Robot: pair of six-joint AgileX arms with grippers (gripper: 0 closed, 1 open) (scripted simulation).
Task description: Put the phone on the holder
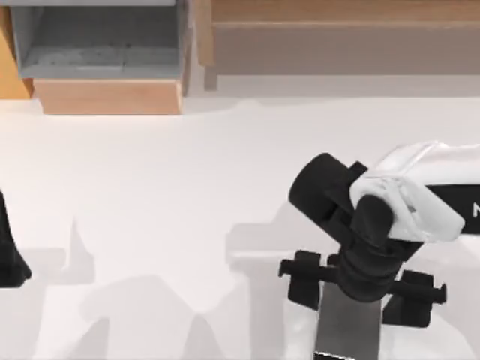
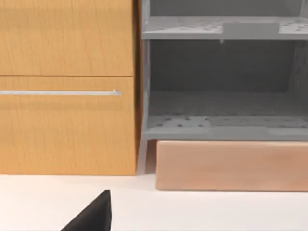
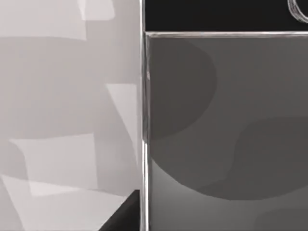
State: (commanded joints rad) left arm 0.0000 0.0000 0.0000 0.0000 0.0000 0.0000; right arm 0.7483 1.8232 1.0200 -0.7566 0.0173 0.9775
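The right hand (image 1: 351, 289) hung low over the white tabletop (image 1: 150, 225), near the right part of its front edge in the top view. Its black crossbar spread out to either side, and the arm's black wrist and white shell rose behind it toward the right edge of the scene. Directly beneath the hand lay the phone (image 1: 349, 326), a flat grey slab running from under the crossbar toward the front edge, with a dark band and a thin white strip at its near end. Whether the hand was released or clenched on the phone I cannot tell, since the wrist covered the fingers from above.

From the right wrist, the phone (image 3: 226, 134) lay very close below, its grey screen crossed by soft shadows, its pale edge running straight beside the bare tabletop (image 3: 67, 120), and a black bezel with part of a small ring mark at one end.

The left hand (image 1: 9, 247) sat well away from the phone, at the left edge of the tabletop; its state cannot be told either. One dark fingertip (image 2: 94, 216) showed from the left wrist, facing a wooden cabinet (image 2: 67, 86) with a metal handle (image 2: 60, 93), a grey shelf unit (image 2: 221, 77) beside it and a light wooden block (image 2: 231, 166) below the shelves.
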